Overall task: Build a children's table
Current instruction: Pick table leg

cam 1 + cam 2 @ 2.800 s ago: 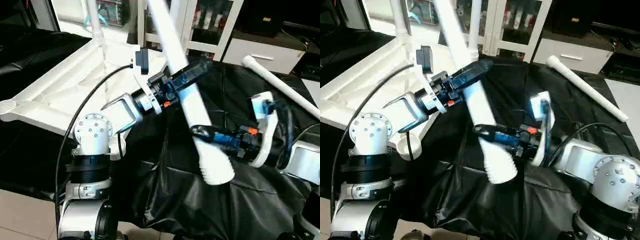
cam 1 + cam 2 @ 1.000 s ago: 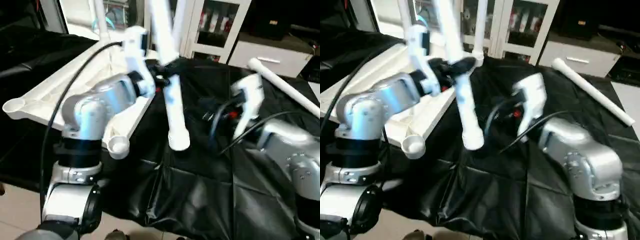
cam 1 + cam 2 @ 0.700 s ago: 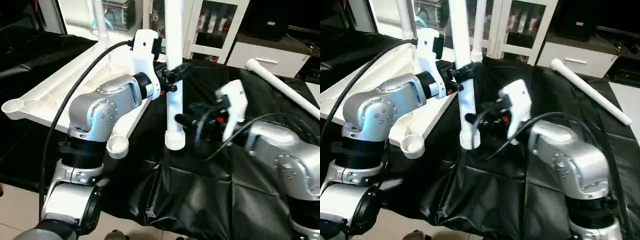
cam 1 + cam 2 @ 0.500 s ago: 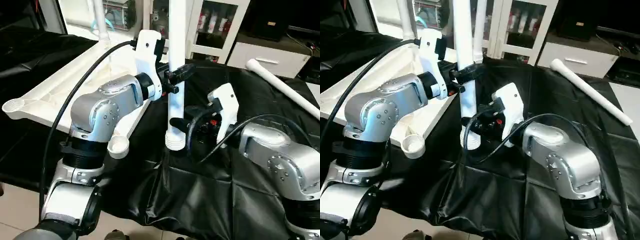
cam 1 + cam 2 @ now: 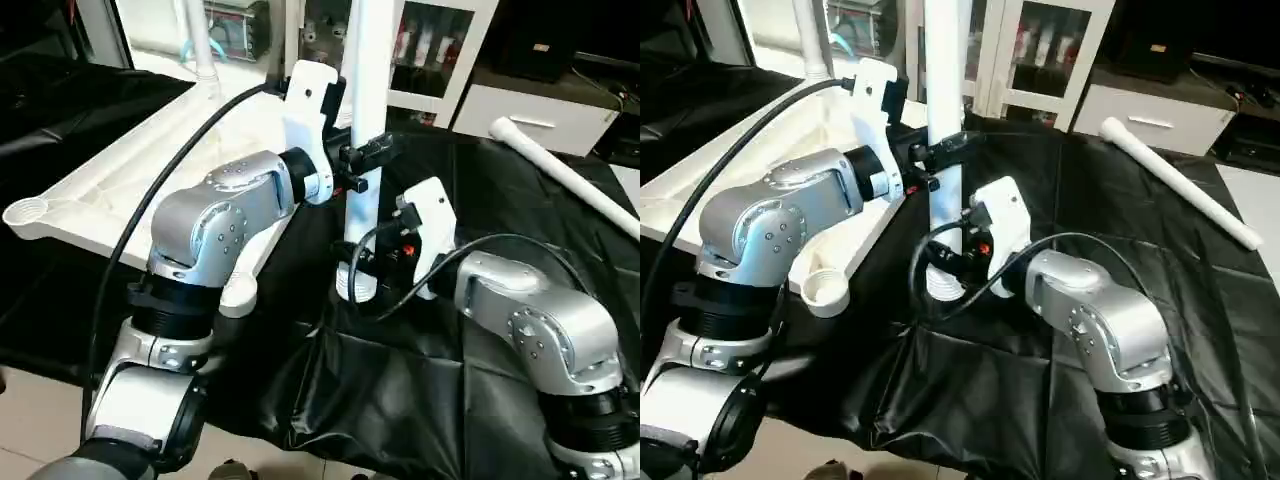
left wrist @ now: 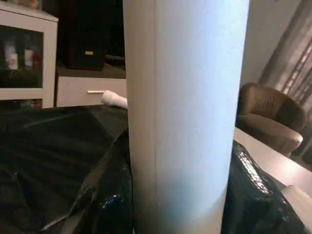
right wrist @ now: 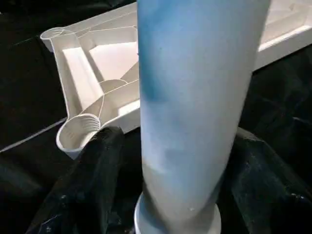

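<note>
White leg (image 5: pixel 366 110) upright, ribbed end down, in both fingers (image 5: pixel 372 152).

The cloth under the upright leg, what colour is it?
Glossy black cloth, best seen in the left eye view, beneath the white leg.

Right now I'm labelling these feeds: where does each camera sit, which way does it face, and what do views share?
Left eye, right eye: on the head, looking down past both silver forearms at the upright leg and tabletop.
Left wrist: looks along the left end effector at the leg, loose leg beyond.
Right wrist: looks along the right end effector at the leg's ribbed end, a corner socket behind.
All share the leg.
</note>
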